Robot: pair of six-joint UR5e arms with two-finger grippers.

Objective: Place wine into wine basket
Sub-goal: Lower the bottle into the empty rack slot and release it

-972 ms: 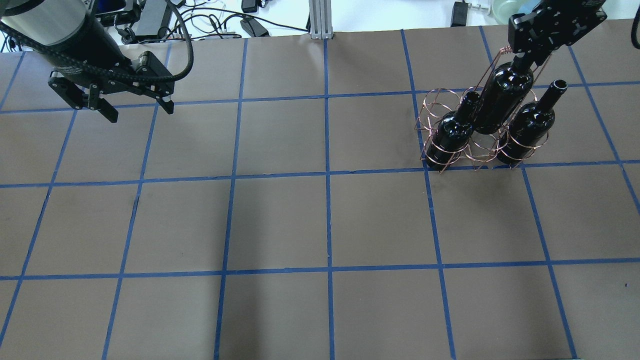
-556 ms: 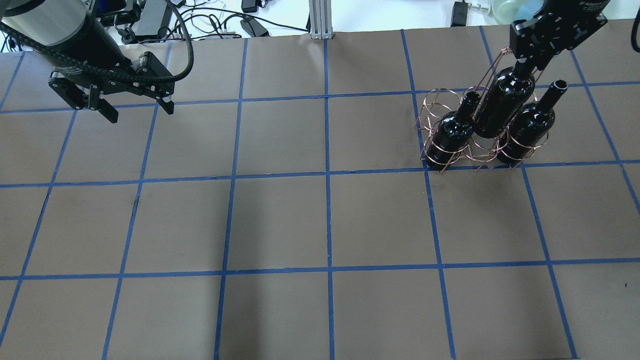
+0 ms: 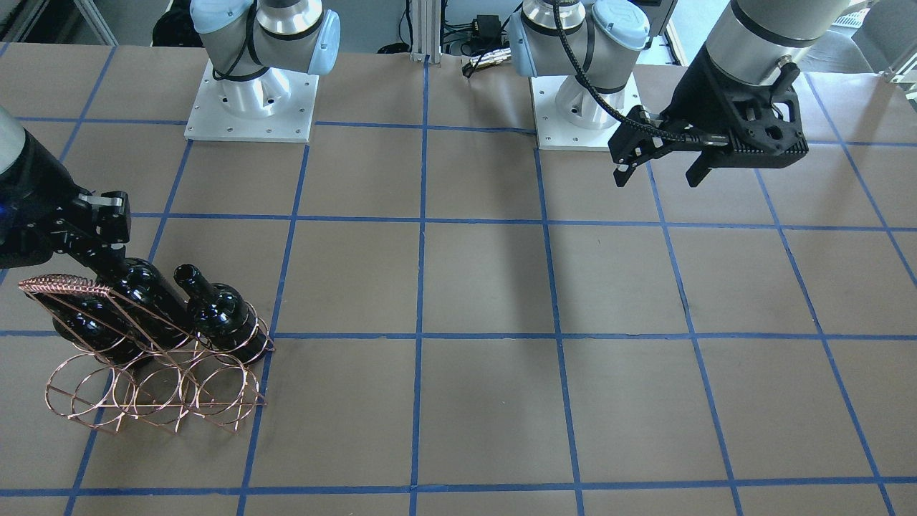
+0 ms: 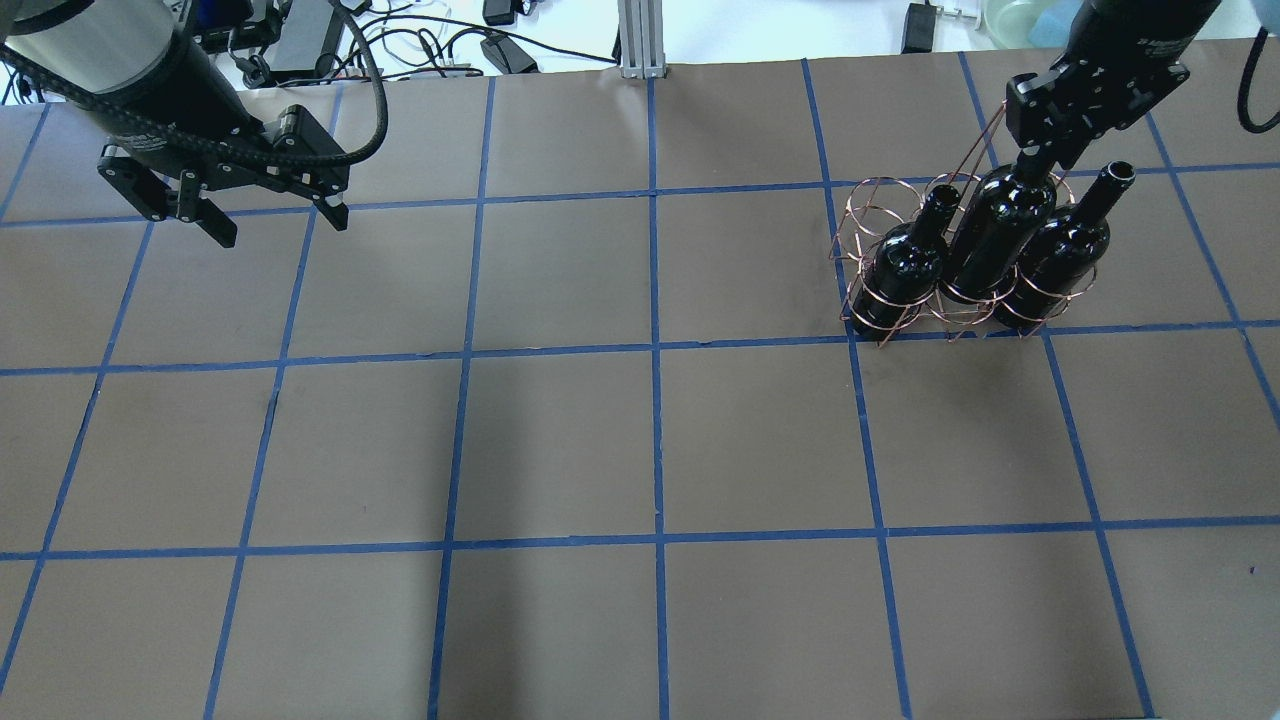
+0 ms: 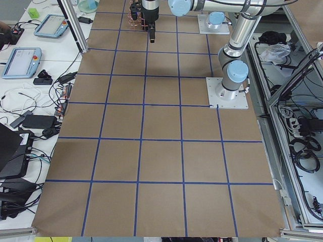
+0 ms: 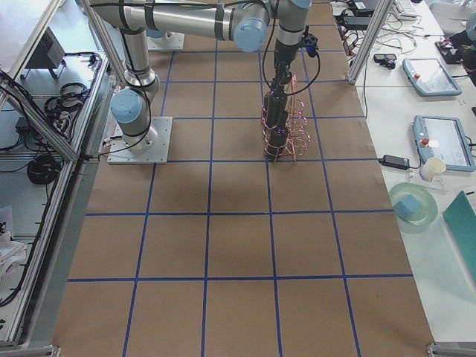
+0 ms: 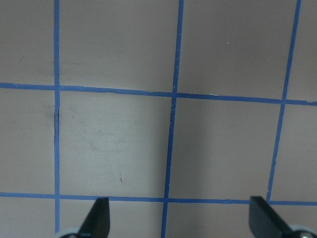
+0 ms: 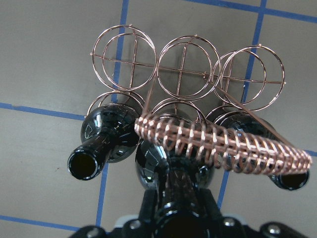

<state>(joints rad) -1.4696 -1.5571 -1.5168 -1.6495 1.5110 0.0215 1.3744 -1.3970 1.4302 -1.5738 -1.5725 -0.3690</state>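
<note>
My right gripper [image 4: 1040, 150] is shut on the neck of the middle wine bottle [image 4: 1000, 235], whose body stands in the middle ring of the copper wire wine basket [image 4: 868, 205]. Two more black bottles [image 4: 905, 265] [image 4: 1062, 255] stand in the rings on either side of it. In the right wrist view the held neck [image 8: 176, 198] lies under the basket's woven wire top edge [image 8: 223, 144]. In the front view the gripper [image 3: 100, 247] holds the bottle [image 3: 143, 287] upright in the basket [image 3: 150, 390]. My left gripper [image 4: 278, 222] is open and empty, far off at the table's other end.
The basket's second row of rings [image 8: 183, 69] holds nothing. The table is brown paper with a blue tape grid [image 4: 655, 350]. Cables and power bricks [image 4: 400, 40] lie beyond the far edge. The left wrist view shows only bare table [image 7: 173, 124] between the open fingertips [image 7: 96, 218].
My right gripper has gone down and slightly left with the middle bottle, and the bottle has sunk deeper into the basket's middle ring. The left arm has not moved.
</note>
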